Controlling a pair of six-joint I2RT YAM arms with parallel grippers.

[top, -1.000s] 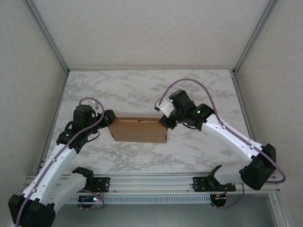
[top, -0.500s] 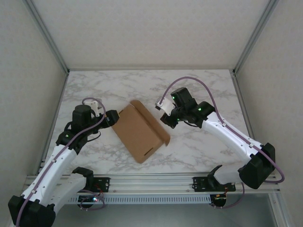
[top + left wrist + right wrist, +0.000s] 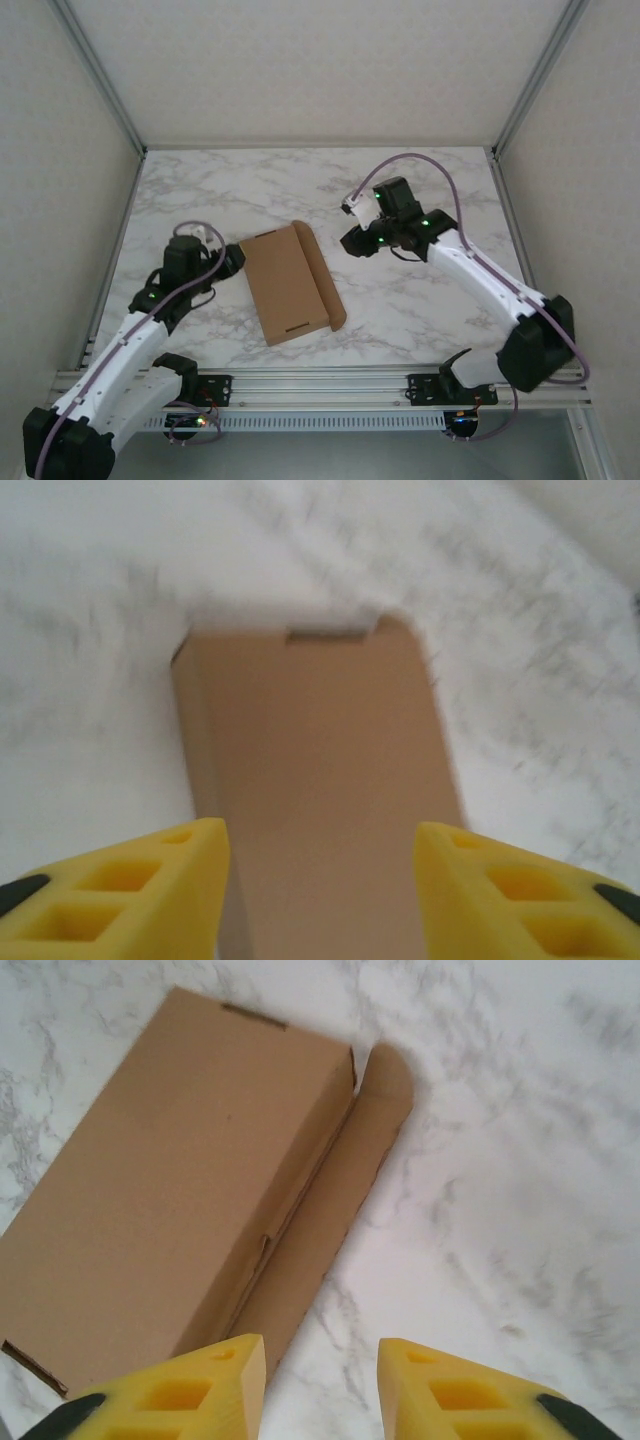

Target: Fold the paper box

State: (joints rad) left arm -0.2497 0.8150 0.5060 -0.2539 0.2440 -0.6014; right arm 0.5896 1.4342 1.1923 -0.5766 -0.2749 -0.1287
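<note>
The paper box (image 3: 288, 284) lies flat on the marble table (image 3: 420, 190), folded into a shallow brown block, its long axis running from far left to near right. A rounded flap (image 3: 372, 1130) sticks out along its right side. My left gripper (image 3: 232, 262) hovers at the box's far-left end; in the left wrist view its yellow fingers (image 3: 150, 880) stand apart over the box (image 3: 310, 730), holding nothing. My right gripper (image 3: 352, 243) hangs to the right of the box, open (image 3: 320, 1345), above bare marble beside the box (image 3: 170, 1180) and its flap.
Grey walls with metal corner posts (image 3: 105, 85) enclose the table on three sides. An aluminium rail (image 3: 320, 385) with the arm bases runs along the near edge. Bare marble lies behind and to the right of the box.
The box, held on edge between both grippers a second ago, has dropped flat and turned. The right gripper let go and drew back to the right; the left arm moved down slightly.
</note>
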